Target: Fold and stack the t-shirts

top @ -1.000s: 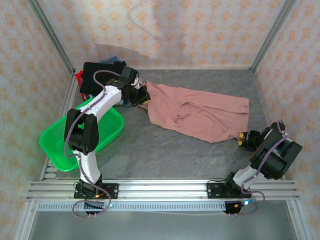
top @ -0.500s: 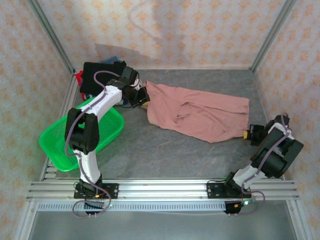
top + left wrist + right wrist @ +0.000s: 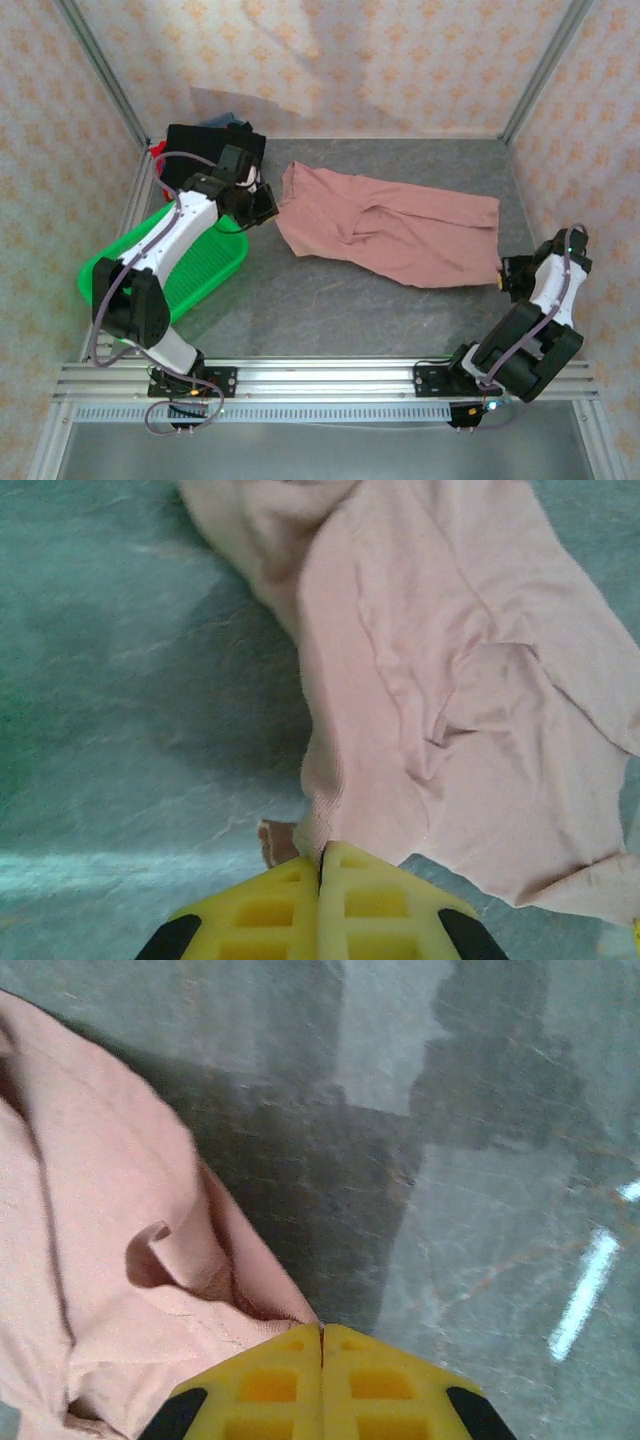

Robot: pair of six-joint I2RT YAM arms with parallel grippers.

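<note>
The dusty-pink t-shirt (image 3: 390, 225) lies crumpled but stretched across the middle of the grey table. My left gripper (image 3: 268, 208) is shut on its left edge; in the left wrist view the yellow fingers (image 3: 380, 900) pinch a fold of the pink t-shirt (image 3: 450, 680) at their tips. At the shirt's near right corner my right gripper (image 3: 508, 275) is shut on the cloth, and the right wrist view shows the shirt (image 3: 100, 1260) caught between its yellow fingers (image 3: 270, 1380). A pile of folded shirts, with the black one (image 3: 200, 145) on top, sits at the back left.
A green mesh basket (image 3: 130, 285) stands at the near left, under the left arm. Bits of red (image 3: 157, 152) and blue (image 3: 225, 122) cloth show beside the black pile. Patterned walls close in the back and sides. An aluminium rail (image 3: 320, 375) runs along the near edge.
The right gripper has shut on the shirt's near right corner and drawn it right. The left gripper has pulled the shirt's left edge to the left, so the shirt lies more stretched.
</note>
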